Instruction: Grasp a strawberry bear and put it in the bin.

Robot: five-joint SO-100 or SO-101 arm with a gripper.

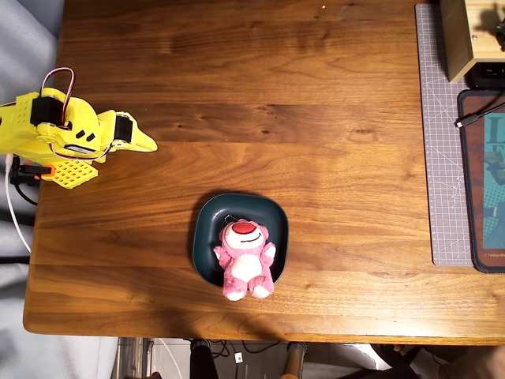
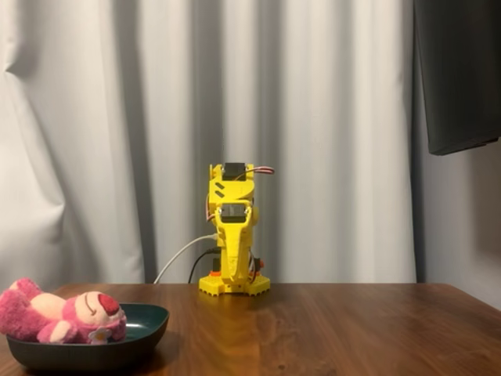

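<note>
The pink strawberry bear (image 1: 245, 264) lies on its back in the dark teal bin (image 1: 207, 237), its legs hanging over the bin's front rim in the overhead view. In the fixed view the bear (image 2: 63, 317) rests in the bin (image 2: 145, 329) at lower left. My yellow gripper (image 1: 146, 144) is folded back at the table's left edge, far from the bin, and its fingers look closed with nothing between them. In the fixed view the arm (image 2: 233, 235) stands folded at the far end of the table, the gripper pointing toward the camera.
A grey cutting mat (image 1: 442, 158) and a dark mat with a cable (image 1: 481, 181) lie at the right edge in the overhead view. A wooden box (image 1: 461, 35) stands at the top right. White curtains hang behind the table.
</note>
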